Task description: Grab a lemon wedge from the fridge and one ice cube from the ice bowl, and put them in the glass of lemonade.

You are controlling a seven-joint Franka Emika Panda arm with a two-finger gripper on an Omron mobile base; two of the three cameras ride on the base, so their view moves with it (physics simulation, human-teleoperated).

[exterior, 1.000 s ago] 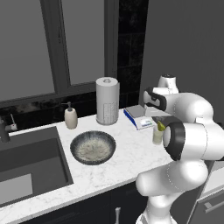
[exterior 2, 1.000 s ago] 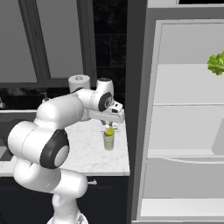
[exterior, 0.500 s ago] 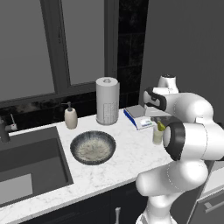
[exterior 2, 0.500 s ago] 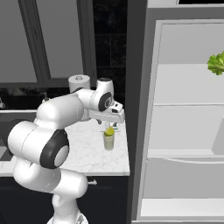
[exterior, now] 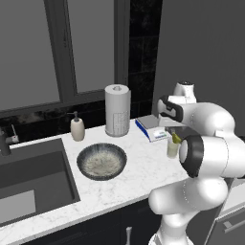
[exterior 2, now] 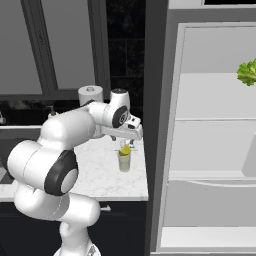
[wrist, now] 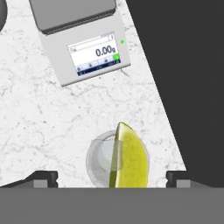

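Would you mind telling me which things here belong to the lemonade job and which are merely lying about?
Job:
- lemon wedge, over the glass
- glass of lemonade
- ice bowl
- fridge, open
- gripper

Lying about:
- paper towel roll
- soap dispenser
- kitchen scale
- leafy vegetable
- sink

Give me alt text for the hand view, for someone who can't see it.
A lemon wedge sits over a glass of lemonade on a white marble counter, between the hand's fingertips. Beyond lies a kitchen scale reading 0.00 g.
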